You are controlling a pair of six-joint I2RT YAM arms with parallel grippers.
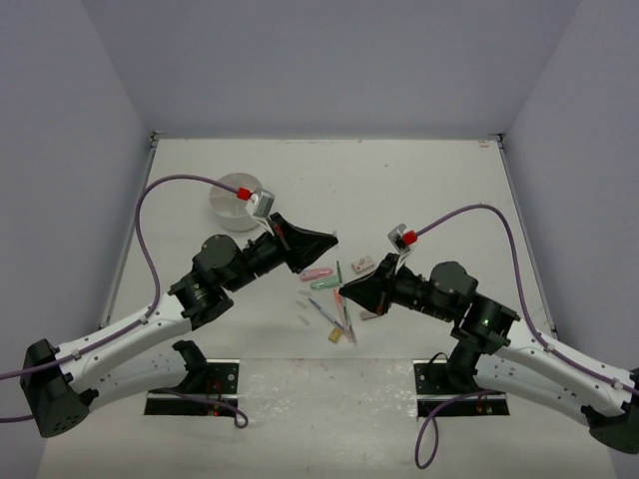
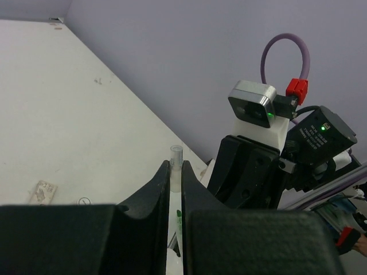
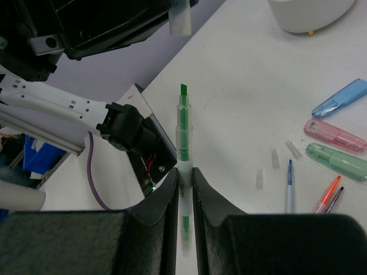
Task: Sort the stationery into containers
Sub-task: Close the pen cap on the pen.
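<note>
Right gripper [image 3: 184, 175], bottom centre of its wrist view, is nearly closed. Its fingers pinch the white barrel of a green marker [image 3: 183, 129], which sticks up toward frame centre w/ the chisel tip bare. Left gripper [image 2: 176, 175] is likewise clamped tight, on a small clear cap [image 2: 176, 157] poking out just past the fingertips. In the right wrist view that cap sits at top centre, above the marker tip & apart from it.

In the top view the two grippers face each other mid-frame, over the loose stationery. The white tub [image 1: 228, 212] sits upper left of centre on the table [image 1: 429, 180], behind the left arm (contents can't be made out).

At the right of the right wrist view, a blue highlighter, pink highlighter & green highlighter lie side by side, w/ a blue pen [image 3: 289, 183] & red pen [image 3: 327, 195] below them. A tan eraser [image 2: 43, 192] lies lower left in the left wrist view.
</note>
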